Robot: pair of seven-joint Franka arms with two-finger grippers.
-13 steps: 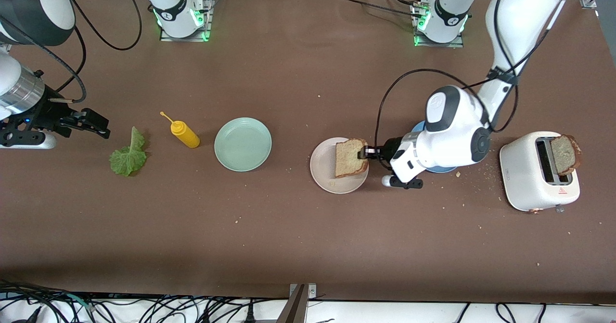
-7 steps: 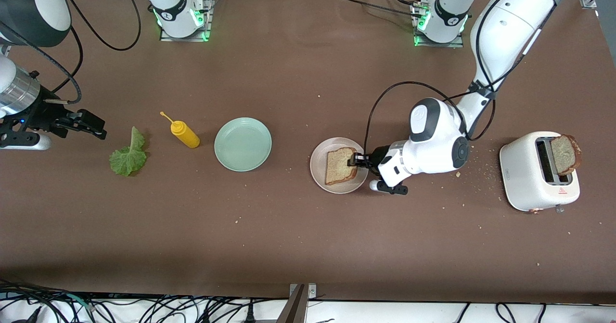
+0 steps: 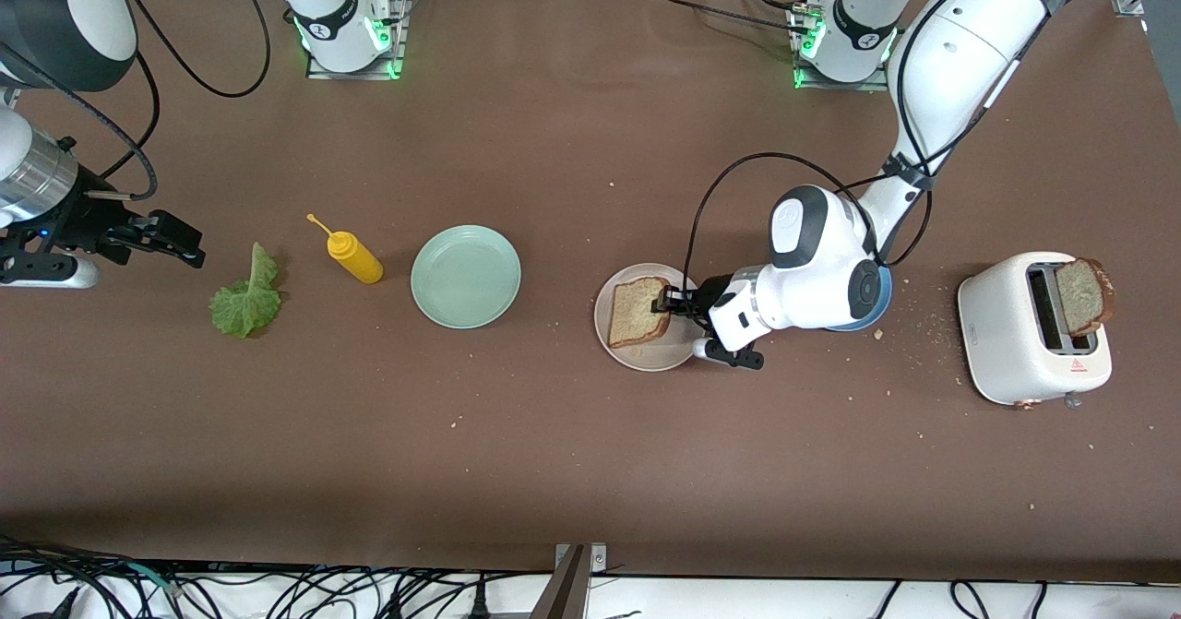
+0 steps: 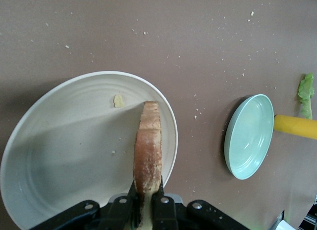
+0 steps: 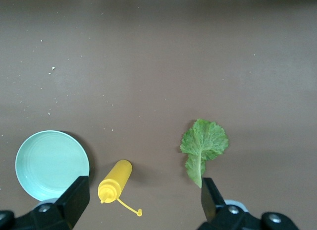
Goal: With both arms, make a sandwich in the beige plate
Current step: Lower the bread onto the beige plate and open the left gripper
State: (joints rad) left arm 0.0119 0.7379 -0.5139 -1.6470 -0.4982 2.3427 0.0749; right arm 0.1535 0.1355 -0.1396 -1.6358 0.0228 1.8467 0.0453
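The beige plate (image 3: 620, 347) (image 4: 64, 141) sits mid-table. My left gripper (image 3: 666, 303) (image 4: 147, 202) is shut on the crust edge of a brown bread slice (image 3: 637, 313) (image 4: 147, 150), holding it tilted low over the plate; I cannot tell whether it touches. A second bread slice (image 3: 1084, 296) sticks out of the white toaster (image 3: 1024, 342). The green lettuce leaf (image 3: 244, 298) (image 5: 203, 145) lies on the table toward the right arm's end. My right gripper (image 3: 171, 236) (image 5: 143, 193) waits open over the table beside the leaf, holding nothing.
A yellow squeeze bottle (image 3: 352, 255) (image 5: 115, 180) lies between the lettuce and a mint-green plate (image 3: 466, 276) (image 5: 49, 163) (image 4: 248, 136). A blue plate (image 3: 886, 279) is mostly hidden under the left arm. Crumbs dot the table around the toaster.
The left gripper has carried the bread slice lower and toward the right arm's end, over the beige plate's middle, and the slice lies flatter. The right arm has barely moved.
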